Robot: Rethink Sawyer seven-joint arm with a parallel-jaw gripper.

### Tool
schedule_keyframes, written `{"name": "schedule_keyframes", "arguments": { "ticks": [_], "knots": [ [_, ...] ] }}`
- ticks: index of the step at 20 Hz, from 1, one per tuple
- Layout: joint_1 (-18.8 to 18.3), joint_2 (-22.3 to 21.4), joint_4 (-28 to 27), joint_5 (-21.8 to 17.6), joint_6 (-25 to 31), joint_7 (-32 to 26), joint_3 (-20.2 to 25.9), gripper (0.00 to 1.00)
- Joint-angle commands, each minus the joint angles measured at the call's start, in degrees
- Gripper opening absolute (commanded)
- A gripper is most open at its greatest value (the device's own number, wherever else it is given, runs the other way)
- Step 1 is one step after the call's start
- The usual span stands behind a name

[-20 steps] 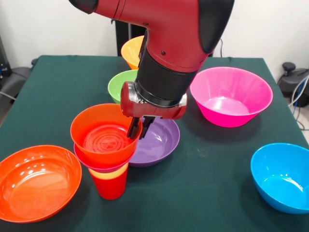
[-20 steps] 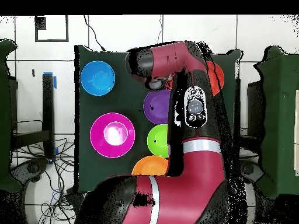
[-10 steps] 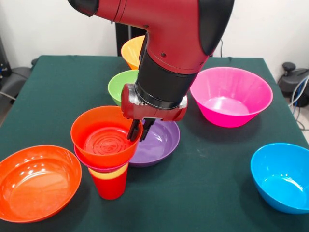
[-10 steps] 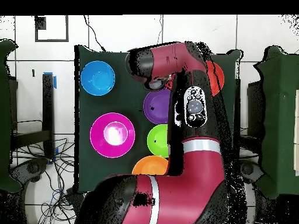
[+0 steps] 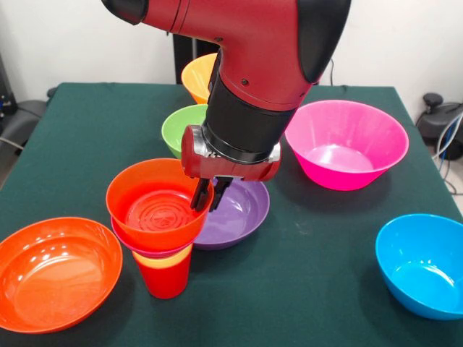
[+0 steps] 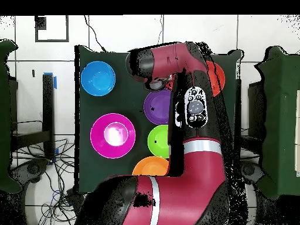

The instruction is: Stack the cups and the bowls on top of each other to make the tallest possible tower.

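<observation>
— Where's the tower?

— Near left on the table, red cup at its base, orange bowl on top.

— And the gripper?

— Clamped on that orange bowl's right rim, just beside the purple bowl.

no readable text, labels or numbers

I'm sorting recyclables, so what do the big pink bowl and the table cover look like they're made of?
The big pink bowl looks like glossy, slightly translucent plastic, with bright highlights inside. The table cover looks like matte dark green cloth, perhaps felt, with no shine.
</observation>
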Motion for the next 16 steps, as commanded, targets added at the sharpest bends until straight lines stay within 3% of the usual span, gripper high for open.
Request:
{"name": "schedule_keyframes", "arguments": {
  "ticks": [1,11,12,16],
  "knots": [
    [1.4,0.0,1.3,-3.9,-2.6,-9.8,1.1,0.0],
    [1.6,-0.3,1.5,-4.4,-2.5,-9.6,0.5,0.0],
    [1.8,-0.4,1.6,-4.3,-2.6,-8.5,0.1,1.0],
    [2.4,-0.2,0.6,-5.3,-1.5,-10.4,-0.2,1.0]
  ]
}}
